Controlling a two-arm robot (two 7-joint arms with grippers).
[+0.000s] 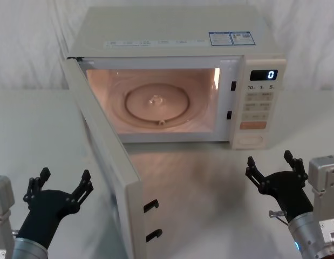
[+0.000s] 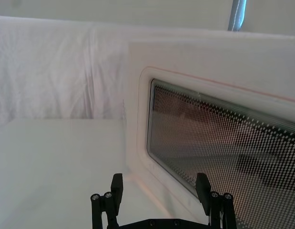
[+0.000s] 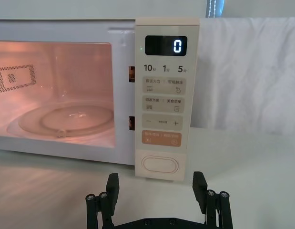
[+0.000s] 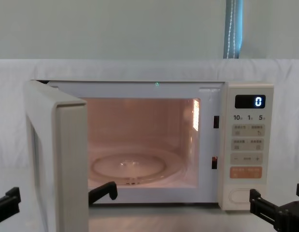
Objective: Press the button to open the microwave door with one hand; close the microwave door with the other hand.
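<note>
The microwave door [image 1: 110, 162] stands wide open, swung out toward me on the left; its dark window [image 2: 223, 143] shows on the right in the left wrist view. My left gripper [image 1: 61, 181] is open, low at the left, just outside the door's outer face and apart from it. The button [image 1: 252, 141] is the large cream pill-shaped key at the bottom of the control panel, and the right wrist view has the button [image 3: 160, 164] straight ahead. Open and apart from that panel, my right gripper [image 1: 269, 162] hovers low at the right in front of it.
The lit cavity holds a glass turntable [image 1: 156, 102]. The display [image 3: 166, 46] reads 0, and an orange key [image 3: 161, 139] sits above the button. A white cloth hangs behind the table [image 1: 210, 205], with free room between the door's edge and my right gripper.
</note>
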